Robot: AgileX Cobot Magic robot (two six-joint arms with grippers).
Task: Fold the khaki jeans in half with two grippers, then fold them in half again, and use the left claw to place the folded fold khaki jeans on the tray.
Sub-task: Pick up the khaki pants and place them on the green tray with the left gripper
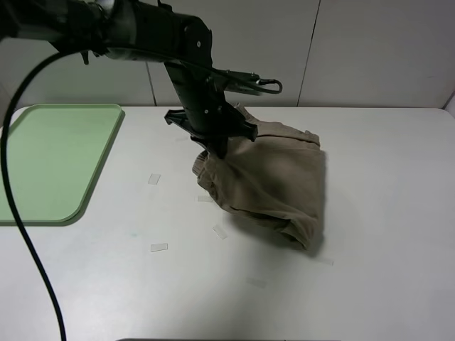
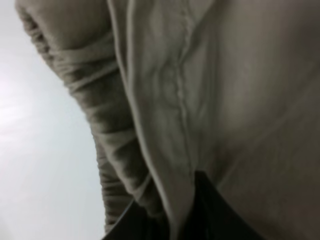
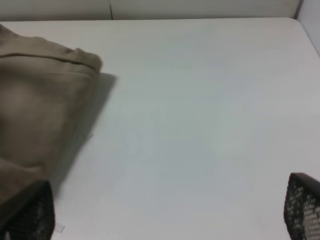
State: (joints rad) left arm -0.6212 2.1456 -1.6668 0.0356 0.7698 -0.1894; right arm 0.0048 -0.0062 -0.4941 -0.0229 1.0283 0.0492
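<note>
One garment on the table: the khaki jeans, folded into a thick, roughly rectangular bundle lying right of centre. Fabric is matte tan cotton, soft and creased. Gathered elastic waistband bunches in ribbed folds at the bundle's left edge; the near right corner sags into a rounded roll. In the left wrist view the jeans fill the middle and right of the frame: a stitched seam runs down a raised fold, with the ruched waistband to one side.

Left claw comes down from a glossy black arm that enters from the far left, cables looping off it. Its tips press into the far left corner of the bundle at the waistband. In the left wrist view a dark finger shows with cloth pinched against it, so the claw is clamped on the jeans.

Right gripper: only two black mesh-textured pads at the frame edges, one pad and the other well apart, jaws spread wide, holding nothing. It is not seen in the high view. The jeans lie ahead of it to one side.

Tray: pale mint-green plastic, rounded corners, low raised rim, at the left of the table, well apart from the jeans. Nothing is in it.

Table: white, smooth, matte, with several small clear tape pieces near the bundle. Pale panelled wall behind.
</note>
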